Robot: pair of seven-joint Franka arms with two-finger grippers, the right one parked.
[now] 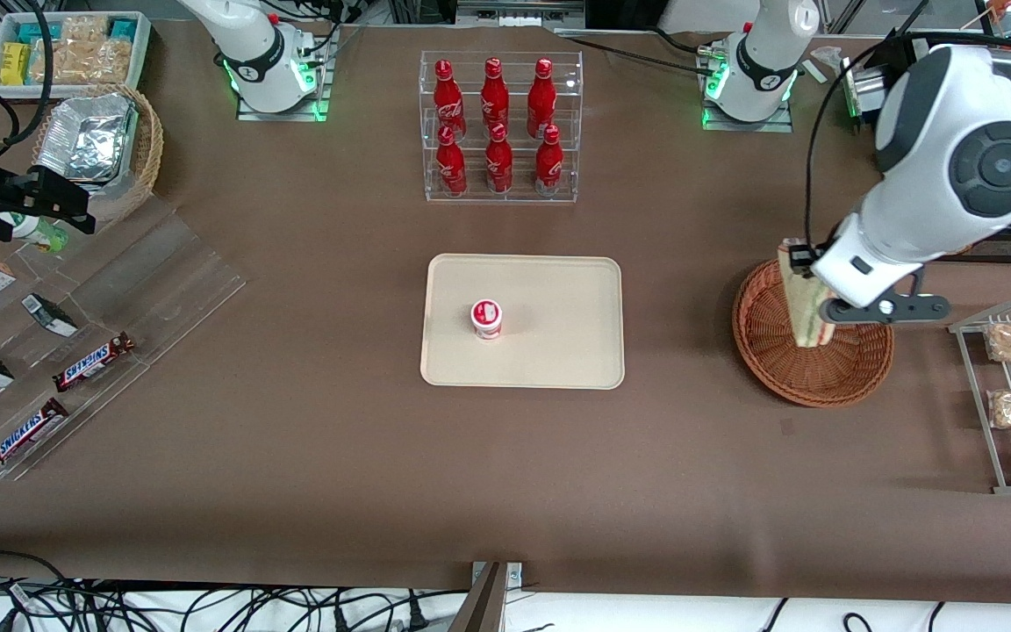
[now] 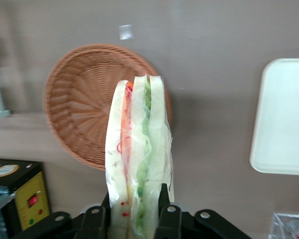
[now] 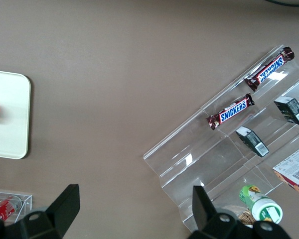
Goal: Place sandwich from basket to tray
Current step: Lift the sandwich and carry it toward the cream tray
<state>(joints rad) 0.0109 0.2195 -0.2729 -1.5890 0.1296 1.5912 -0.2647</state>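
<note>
1. Gripping the sandwich [image 2: 138, 164] between its two fingers [image 2: 163, 199], the left arm's pincer [image 2: 134, 211] is seen closed on the wrapped wedge near one end, with the rest of the wedge projecting free of the fingers.

2. The sandwich [image 1: 802, 294] is held in the air above the basket [image 1: 808, 364], over the part of the basket nearer the tray. No contact between sandwich and wicker is visible; the basket is otherwise seen without contents.

3. The basket stands toward the working arm's end of the tabletop [image 1: 295, 439]. The tray [image 1: 558, 290] lies at the middle of the tabletop, well apart from the basket, with bare tabletop between them.

4. A small red-and-white cup [image 1: 487, 319] is standing upright on the tray, slightly toward the parked arm's side of its centre. The half of the tray nearer the basket is unoccupied.

5. Stage judged: pick-up completed, carry to the tray not yet made.

6. Risks noted:
   - The wrap is smooth and the filling soft; slippage or sagging of the projecting length may be caused by a quick sideways carry.
   - The grip is near one end, so swinging or rotation in the fingers is possible.
   - The cup may be knocked over if the wedge is lowered near the tray's centre.
   - The tray's low rim may be caught by the hanging end if the carry is made too low.
</note>
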